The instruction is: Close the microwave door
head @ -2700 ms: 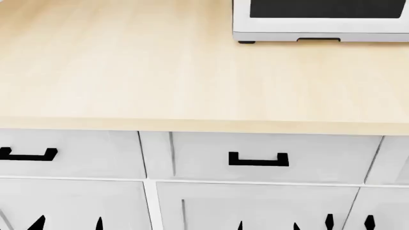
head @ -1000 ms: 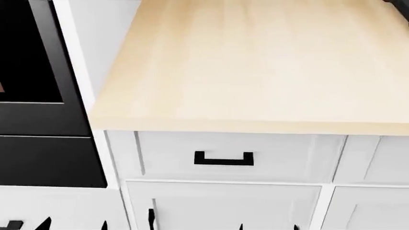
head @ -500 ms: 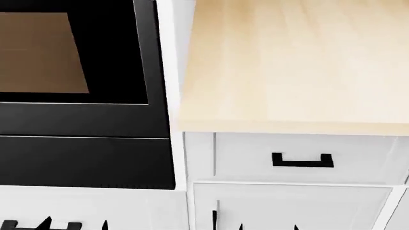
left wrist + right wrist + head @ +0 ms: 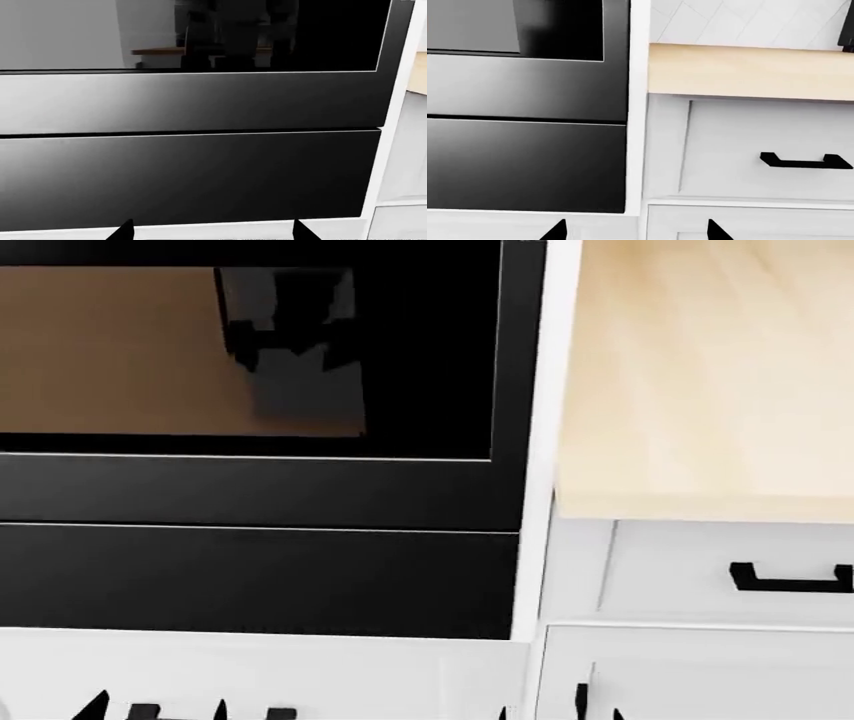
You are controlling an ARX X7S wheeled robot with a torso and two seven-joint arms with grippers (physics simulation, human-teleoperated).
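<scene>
Microwave door is out of sight in every view. The head camera faces a black oven (image 4: 254,490) set in white cabinets, with the pale wooden worktop (image 4: 707,380) to its right. The left end effector (image 4: 212,232) hangs before the oven's lower panel, fingertips spread wide. The right end effector (image 4: 635,231), equally wide, points at the oven's edge beside a drawer (image 4: 747,150) with a black handle (image 4: 804,161).

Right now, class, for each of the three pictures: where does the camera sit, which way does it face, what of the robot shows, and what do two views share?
Head: high, facing down at the glossy black oven front and pale wooden countertop; dark tips at the bottom edge.
Left wrist: near the left gripper, facing the oven squarely; tips show.
Right wrist: near the right gripper, facing the oven's edge and white drawer with black handle; tips show.
Shared: oven, in all three.
</scene>
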